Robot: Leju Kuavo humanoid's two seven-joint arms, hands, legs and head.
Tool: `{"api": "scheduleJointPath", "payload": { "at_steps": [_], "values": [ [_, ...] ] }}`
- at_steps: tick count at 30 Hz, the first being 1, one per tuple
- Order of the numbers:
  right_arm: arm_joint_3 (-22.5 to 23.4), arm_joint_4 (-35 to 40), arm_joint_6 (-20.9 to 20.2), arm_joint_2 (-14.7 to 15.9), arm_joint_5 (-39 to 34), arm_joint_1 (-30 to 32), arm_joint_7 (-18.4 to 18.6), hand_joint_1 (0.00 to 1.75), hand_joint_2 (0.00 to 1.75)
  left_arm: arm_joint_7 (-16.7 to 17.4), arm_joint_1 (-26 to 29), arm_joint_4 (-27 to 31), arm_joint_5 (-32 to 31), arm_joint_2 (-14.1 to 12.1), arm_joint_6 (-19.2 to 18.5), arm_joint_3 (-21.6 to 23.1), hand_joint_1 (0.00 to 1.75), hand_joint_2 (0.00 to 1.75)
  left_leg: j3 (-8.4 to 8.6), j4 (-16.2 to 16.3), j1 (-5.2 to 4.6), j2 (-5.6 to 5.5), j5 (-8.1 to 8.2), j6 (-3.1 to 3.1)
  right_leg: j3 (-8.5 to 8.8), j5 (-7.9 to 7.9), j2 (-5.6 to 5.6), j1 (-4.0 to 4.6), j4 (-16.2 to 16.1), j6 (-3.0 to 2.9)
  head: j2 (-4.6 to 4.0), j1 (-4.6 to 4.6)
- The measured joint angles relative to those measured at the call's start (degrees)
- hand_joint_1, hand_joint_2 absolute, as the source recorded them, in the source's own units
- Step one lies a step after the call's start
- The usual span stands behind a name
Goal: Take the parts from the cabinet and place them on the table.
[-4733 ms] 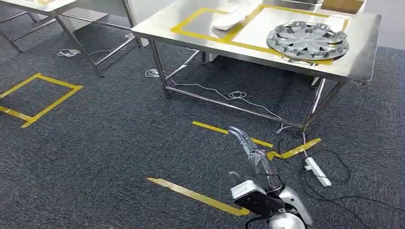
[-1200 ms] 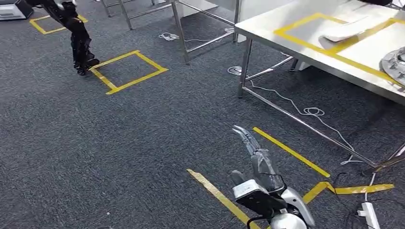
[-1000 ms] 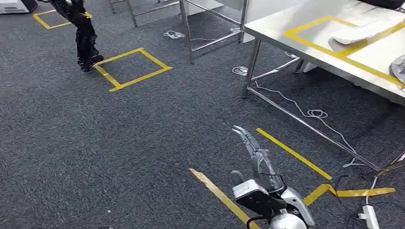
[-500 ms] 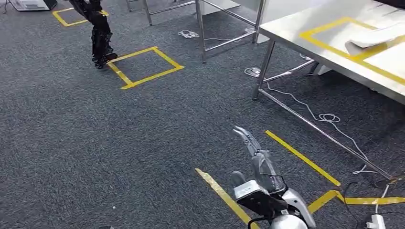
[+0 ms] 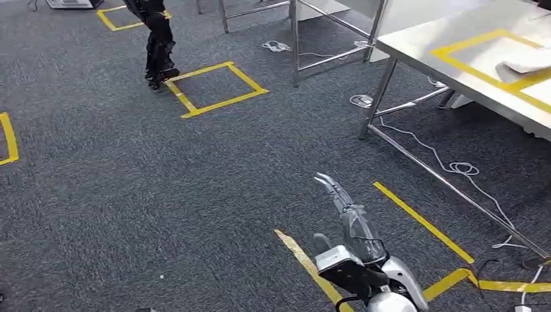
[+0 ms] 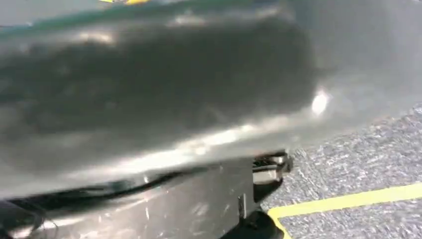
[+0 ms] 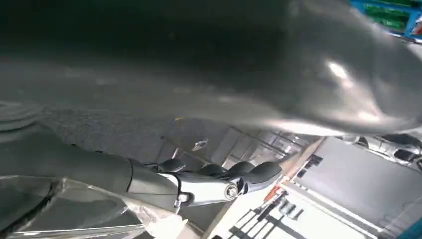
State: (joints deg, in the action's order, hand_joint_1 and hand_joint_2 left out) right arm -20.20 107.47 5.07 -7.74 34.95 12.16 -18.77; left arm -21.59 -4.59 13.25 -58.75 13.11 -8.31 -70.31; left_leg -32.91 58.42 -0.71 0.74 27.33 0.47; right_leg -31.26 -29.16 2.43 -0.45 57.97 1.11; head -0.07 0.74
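The right arm (image 5: 383, 286) rises from the lower right of the head view, its right hand (image 5: 344, 211) stretched straight out over the carpet (image 5: 162, 195), fingers apart and holding nothing. The right wrist view shows those fingers (image 7: 234, 174) extended, touching nothing, below a blurred grey surface. The left wrist view shows blurred grey and carpet with yellow tape (image 6: 348, 201); I cannot tell the left hand's state. A white part (image 5: 529, 62) lies on the counter (image 5: 448, 71) at the upper right. Another robot's dark legs (image 5: 158, 42) stand at the upper left.
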Motion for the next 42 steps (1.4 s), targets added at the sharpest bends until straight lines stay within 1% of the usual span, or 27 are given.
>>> {"api": "scheduleJointPath", "payload": {
  "at_steps": [1, 2, 3, 5, 6, 7, 8, 11, 12, 15, 16, 17, 19, 21, 22, 24, 26, 27, 31, 32, 33, 34, 36, 37, 39, 41, 42],
  "values": [
    [-0.07, 0.06, 0.06, 0.02, 0.02, -0.01, 0.02, 0.0, 0.0, 0.0, 0.09, 0.0, -0.06, 0.02, 0.0, 0.0, 0.0, 0.0, 0.44, -0.9, 0.4, -0.2, -0.47, 0.61, -0.07, -0.39, 0.07, 0.09, 0.11, 0.45, 0.0, 0.0],
    [-0.09, 0.11, 0.11, 0.02, 0.02, 0.0, 0.11, 0.0, 0.0, 0.0, 0.05, 0.0, -0.11, 0.09, -0.02, 0.0, 0.0, 0.0, 0.59, -1.15, 0.48, -0.29, -0.64, 0.93, -0.8, -1.53, -0.96, -0.07, 1.34, 0.53, 0.0, 0.15],
    [-0.15, 0.15, 0.17, 0.02, 0.02, -0.08, 0.15, 0.0, 0.0, 0.0, -0.07, 0.0, -0.17, 0.09, -0.04, -0.02, 0.0, 0.0, 0.53, -1.14, 0.51, -0.46, -0.67, 1.29, -2.19, -3.28, -1.65, -0.1, 4.52, 0.52, 0.0, 0.24],
    [-0.15, 0.15, 0.17, 0.04, 0.07, 0.14, 0.33, 0.0, 0.0, 0.0, -0.11, 0.0, -0.22, 0.2, -0.07, -0.02, 0.0, 0.0, 0.51, -1.13, 0.42, -0.86, -0.6, 1.43, -7.02, -7.49, -2.28, -0.12, 14.39, 0.75, 0.0, 0.31],
    [-0.15, 0.13, 0.17, 0.04, 0.09, 0.17, 0.35, 0.0, 0.0, 0.0, -0.05, 0.0, -0.26, 0.17, -0.07, -0.02, 0.0, 0.0, 0.51, -1.11, 0.39, -1.01, -0.59, 1.44, -8.68, -8.18, -2.3, -0.11, 17.42, 0.86, 0.0, 0.33],
    [-0.13, 0.13, 0.2, 0.07, 0.09, 0.19, 0.35, 0.0, 0.0, 0.0, -0.01, 0.0, -0.28, 0.17, -0.07, -0.02, 0.0, 0.0, 0.56, -1.09, 0.38, -1.23, -0.59, 1.43, -9.28, -7.52, -2.3, -0.15, 18.09, 0.89, 0.0, 0.28],
    [-0.15, 0.13, 0.2, 0.07, 0.09, 0.19, 0.35, 0.0, 0.0, 0.0, -0.02, 0.0, -0.35, 0.17, -0.07, -0.02, 0.0, 0.0, 0.6, -1.08, 0.4, -1.5, -0.58, 1.43, -8.59, -5.77, -2.29, -0.19, 16.18, 0.93, 0.0, 0.31],
    [-0.15, 0.13, 0.22, 0.07, 0.09, 0.16, 0.35, 0.0, 0.0, 0.0, -0.1, 0.0, -0.42, 0.26, -0.07, -0.02, 0.0, 0.0, 0.72, -0.64, 0.55, -2.46, -0.23, 0.89, -2.13, 1.08, -2.83, -0.48, 2.6, 0.92, 0.0, 0.33],
    [-0.15, 0.13, 0.22, 0.09, 0.11, 0.13, 0.37, 0.0, 0.0, 0.0, -0.1, 0.0, -0.42, 0.24, -0.07, -0.04, 0.0, 0.0, 0.38, -0.19, 0.17, -2.67, 0.01, 0.49, -1.47, 0.09, -3.95, -0.5, 1.45, 0.91, 0.0, 0.33],
    [-0.17, 0.31, 0.48, 0.15, 0.2, 0.91, 0.35, 0.0, 0.0, 0.18, 0.03, 0.0, -0.57, 0.24, 0.04, -0.04, 0.0, 0.0, -0.11, 0.03, 0.41, -3.13, -0.26, -0.26, -1.13, 0.02, -3.88, -0.24, 1.12, 0.08, 0.0, 0.2],
    [-0.2, 0.35, 0.55, 0.15, 0.24, 1.07, 0.35, 0.0, 0.0, 0.24, 0.06, 0.0, -0.63, 0.22, 0.09, -0.04, 0.0, 0.0, -0.15, 0.36, 0.4, -3.36, -0.02, -0.48, -0.99, 0.22, -3.6, -0.57, 0.86, -0.28, 0.0, 0.28],
    [-0.22, 0.48, 0.59, 0.15, 0.28, 1.14, 0.35, 0.0, 0.0, 0.28, 0.07, 0.0, -0.68, 0.26, 0.11, -0.04, 0.0, 0.0, -0.21, 0.85, 0.42, -2.56, 0.5, -0.78, -0.81, 0.26, -3.26, -0.65, 0.74, -0.53, 0.0, 0.2],
    [-0.24, 0.77, 0.81, 0.15, 0.24, 1.37, 0.33, 0.0, 0.0, 0.33, -0.1, 0.0, -0.79, 0.26, 0.11, -0.04, 0.0, 0.0, -2.83, 6.84, 0.54, -1.58, 4.18, -1.36, -0.59, 0.07, -2.66, -0.56, 0.74, -0.9, 0.0, -0.11],
    [-0.15, 0.79, 0.94, 0.17, 0.04, 2.0, 0.35, 0.0, 0.0, 0.46, -0.07, 0.0, -0.96, 0.26, 0.13, -0.04, 0.0, 0.0, -7.36, 16.44, 0.63, -1.48, 8.09, -1.56, -0.54, -0.07, -1.83, -0.4, 0.75, -1.13, 0.0, -0.13],
    [-0.15, 0.79, 0.96, 0.17, -0.04, 2.19, 0.35, 0.0, 0.0, 0.52, 0.05, 0.0, -1.14, 0.26, 0.13, -0.04, 0.0, 0.0, -8.38, 18.43, 0.63, -1.48, 8.22, -1.55, -0.52, -0.12, -1.51, -0.33, 0.75, -1.2, 0.0, -0.15],
    [-0.11, 0.81, 1.09, 0.17, -0.11, 2.26, 0.35, 0.0, 0.0, 0.66, 0.15, 0.0, -1.25, 0.24, 0.15, -0.04, 0.0, 0.0, -6.78, 14.88, 0.59, -1.47, 5.03, -1.09, -0.35, -0.19, -1.12, -0.13, 0.75, -1.23, 0.0, -0.15],
    [-0.09, 0.98, 1.18, 0.17, -0.13, 2.35, 0.35, 0.0, 0.0, 0.66, 0.12, 0.0, -1.36, 0.24, 0.15, -0.04, 0.0, 0.0, -1.76, 4.59, 0.21, -0.75, -0.22, -0.15, 0.06, -0.41, -0.72, -0.04, 0.74, -1.23, 0.0, -0.13],
    [-0.09, 1.09, 1.2, 0.17, -0.13, 2.36, 0.35, 0.0, 0.0, 0.66, 0.07, 0.0, -1.35, 0.24, 0.15, -0.04, 0.0, 0.0, -0.21, 1.55, -0.26, 0.62, -0.3, 0.24, 0.12, -0.5, -0.58, 0.04, 0.72, -1.13, 0.0, -0.09],
    [-0.02, 1.11, 1.29, 0.22, -0.13, 2.6, 0.35, 0.0, 0.0, 0.68, 0.06, 0.0, -1.36, 0.17, 0.31, -0.04, 0.0, 0.0, -0.03, 0.11, -0.59, -0.15, 0.0, 0.73, 0.1, -0.38, 0.38, 0.24, 0.33, -0.17, 0.0, -0.07],
    [-0.02, 1.25, 1.31, 0.22, -0.13, 2.63, 0.35, 0.0, 0.0, 0.7, 0.11, 0.0, -1.38, 0.2, 0.33, -0.04, 0.0, 0.0, 0.53, -0.97, 0.04, -0.3, -0.58, 1.26, 0.04, -0.84, 0.09, 0.25, 0.53, 0.17, 0.0, -0.07],
    [0.0, 1.31, 1.4, 0.24, -0.13, 2.65, 0.31, 0.0, 0.0, 0.72, 0.07, 0.0, -1.38, 0.28, 0.33, -0.04, 0.0, 0.0, 0.74, -1.31, 0.02, -0.46, -0.73, 1.38, -0.53, -1.59, -1.08, 0.23, 1.43, 0.35, 0.0, 0.04],
    [-0.02, 1.42, 1.46, 0.24, -0.13, 2.66, 0.26, 0.0, 0.0, 0.77, -0.05, 0.0, -1.38, 0.31, 0.33, -0.04, 0.0, 0.0, 0.7, -1.32, 0.05, -0.61, -0.77, 1.55, -1.56, -3.05, -1.67, 0.23, 3.63, 0.42, 0.0, 0.11],
    [0.0, 1.4, 1.57, 0.44, -0.13, 2.95, 0.24, 0.0, 0.0, 0.85, -0.1, 0.0, -1.38, 0.46, 0.31, -0.04, 0.0, 0.0, 0.66, -1.31, 0.02, -1.1, -0.72, 1.76, -6.43, -7.45, -2.24, 0.15, 13.65, 0.78, 0.0, 0.2],
    [0.0, 1.4, 1.57, 0.5, -0.13, 3.07, 0.24, 0.0, 0.0, 0.85, -0.02, 0.0, -1.38, 0.46, 0.31, -0.04, 0.0, 0.0, 0.65, -1.3, 0.02, -1.3, -0.71, 1.78, -8.22, -8.26, -2.27, 0.16, 16.81, 0.94, 0.0, 0.26],
    [0.0, 1.38, 1.62, 0.57, -0.13, 3.16, 0.24, 0.0, 0.0, 0.92, 0.03, 0.0, -1.38, 0.48, 0.29, -0.04, 0.0, 0.0, 0.73, -1.24, 0.06, -1.86, -0.68, 1.74, -8.01, -5.78, -2.27, -0.03, 15.34, 1.13, 0.0, 0.24],
    [0.0, 1.38, 1.62, 0.57, -0.13, 3.17, 0.24, 0.0, 0.0, 0.92, -0.05, 0.0, -1.38, 0.52, 0.28, -0.04, 0.0, 0.0, 0.79, -0.89, 0.23, -2.76, -0.46, 1.4, -3.63, -0.34, -2.6, -0.45, 5.98, 1.28, 0.0, 0.22],
    [0.0, 1.38, 1.62, 0.57, -0.13, 3.13, 0.24, 0.0, 0.0, 0.92, -0.06, 0.0, -1.38, 0.52, 0.26, -0.04, 0.0, 0.0, 0.65, -0.51, 0.26, -2.99, -0.2, 1.01, -1.77, 0.56, -3.83, -0.75, 1.81, 1.37, 0.0, 0.26]
  ]
}}
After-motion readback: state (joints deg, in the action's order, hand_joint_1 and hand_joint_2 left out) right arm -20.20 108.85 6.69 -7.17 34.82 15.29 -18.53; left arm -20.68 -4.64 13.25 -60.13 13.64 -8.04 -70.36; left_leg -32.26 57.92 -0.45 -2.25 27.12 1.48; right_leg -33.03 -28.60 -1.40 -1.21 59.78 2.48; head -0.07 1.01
